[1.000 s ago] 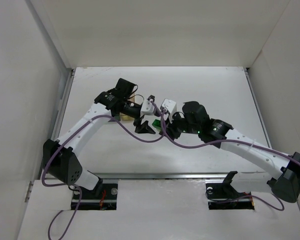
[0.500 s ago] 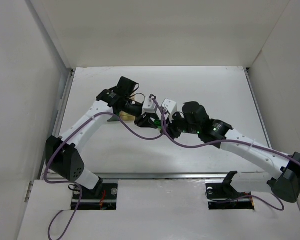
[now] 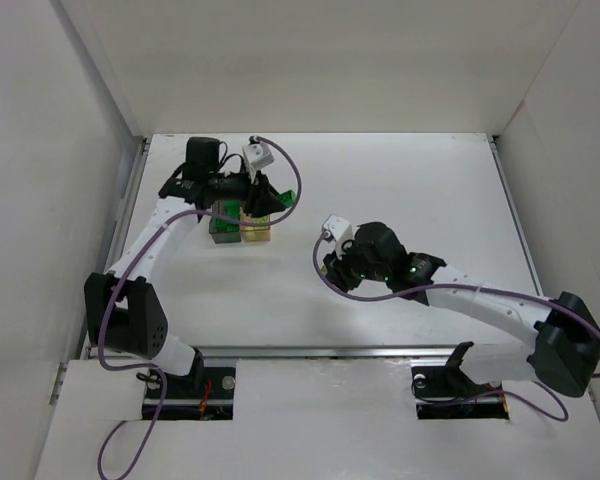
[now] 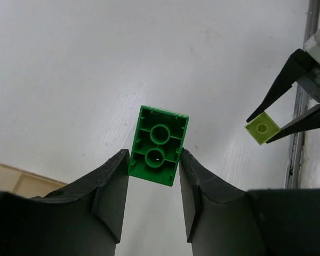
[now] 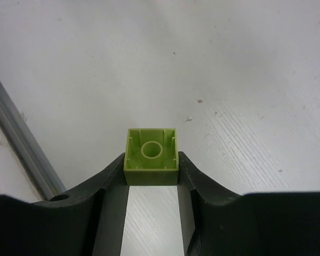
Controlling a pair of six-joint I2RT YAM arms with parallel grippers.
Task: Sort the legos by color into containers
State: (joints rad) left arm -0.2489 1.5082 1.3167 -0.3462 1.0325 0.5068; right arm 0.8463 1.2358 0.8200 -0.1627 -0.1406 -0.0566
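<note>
Carry step: L hand (image 4: 153, 157) closed on a dark green brick (image 4: 159, 136) just beside the containers (image 3: 240, 238), R hand (image 5: 151, 162) closed on a yellow-green brick (image 5: 151, 152) over mid counter (image 3: 400, 180). Next I'd centre green over the grey box (image 3: 220, 236) - then drop.

A white table (image 3: 430, 180) is enclosed by plain white walls (image 3: 320, 60) at the back and on both sides. A metal rail (image 3: 360, 352) is set along its near edge. Fine scratches and small specks (image 5: 200, 100) are visible on the surface.
</note>
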